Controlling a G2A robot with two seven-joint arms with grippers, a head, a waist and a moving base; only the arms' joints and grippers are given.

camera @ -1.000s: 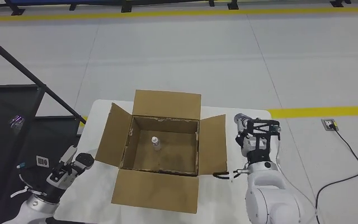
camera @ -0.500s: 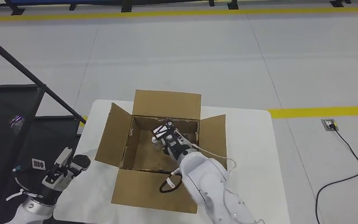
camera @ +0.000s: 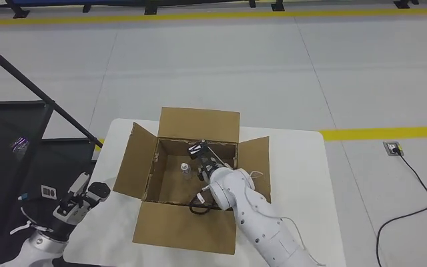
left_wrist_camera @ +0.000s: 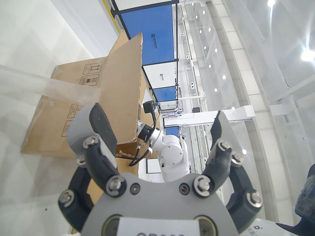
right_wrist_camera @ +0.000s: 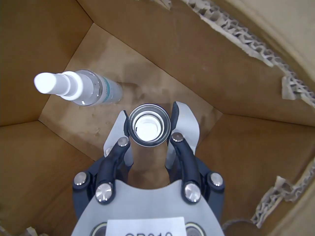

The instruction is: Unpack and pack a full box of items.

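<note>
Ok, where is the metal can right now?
In the right wrist view, the metal can is inside the cardboard box, gripped upright in the right hand, close beside the clear spray bottle standing on the box floor.

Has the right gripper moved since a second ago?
Yes. The right gripper went from over the table, beside the box, to inside it. It is now next to the spray bottle, shut on the can.
</note>
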